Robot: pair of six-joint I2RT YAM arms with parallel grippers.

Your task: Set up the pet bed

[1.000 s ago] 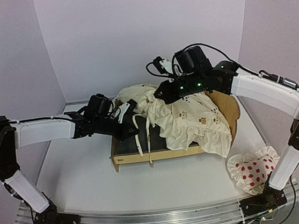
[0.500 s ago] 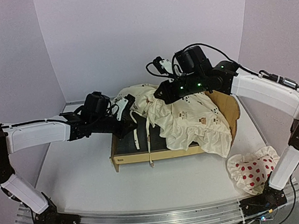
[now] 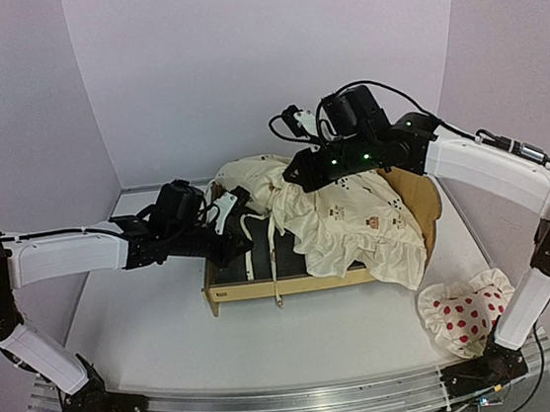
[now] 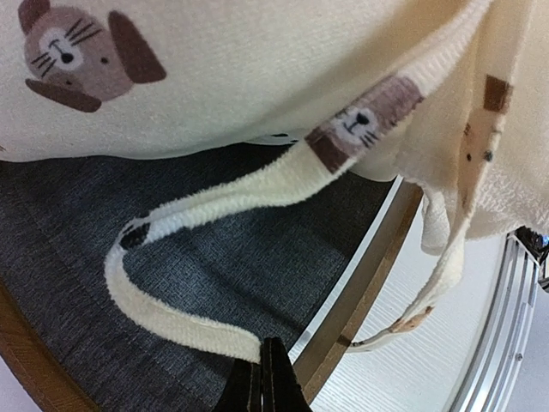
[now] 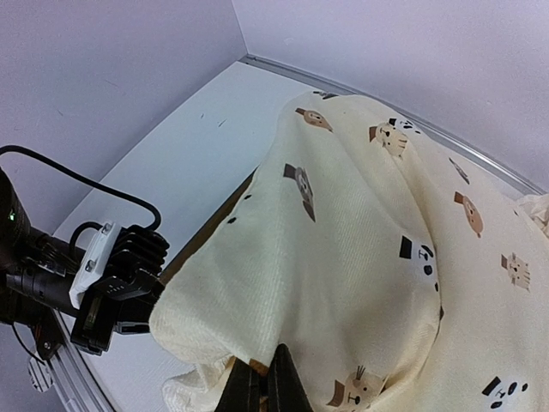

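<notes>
Pale lilac walls [image 3: 238, 51] enclose a white counter [image 3: 139, 321]. The pet bed [image 3: 294, 285] sits at mid-counter between the two arms. Its long side faces the near edge and its headboard [image 3: 425, 199] is at the right end.

Step in hand, as judged: dressing the frame with the cream animal-print cover [image 3: 356, 222]. The cover lies bunched over the right and far parts of the bed. The dark felt base [image 4: 86, 257] is bare at the left end.

Left pincer [image 4: 262, 375]: pressed together, pinching a tie strap [image 4: 171, 322] of the cover partway along, above an edge of the frame.

Right pincer [image 5: 262, 378]: pressed together, pinching a fold of the cover and holding it raised over the bed.

The next move probably calls for drawing the cover leftward until it spans the bare base, with the strap kept outside the rail. The red-dotted pillow [image 3: 464, 312] lies at the near right, apart from the bed.

Not determinable:
- The far rail and most of the base are hidden under cloth.
- The amount of cloth between the right fingertips cannot be made out.
- Both wrist views cut the pincers off to their tips.
</notes>
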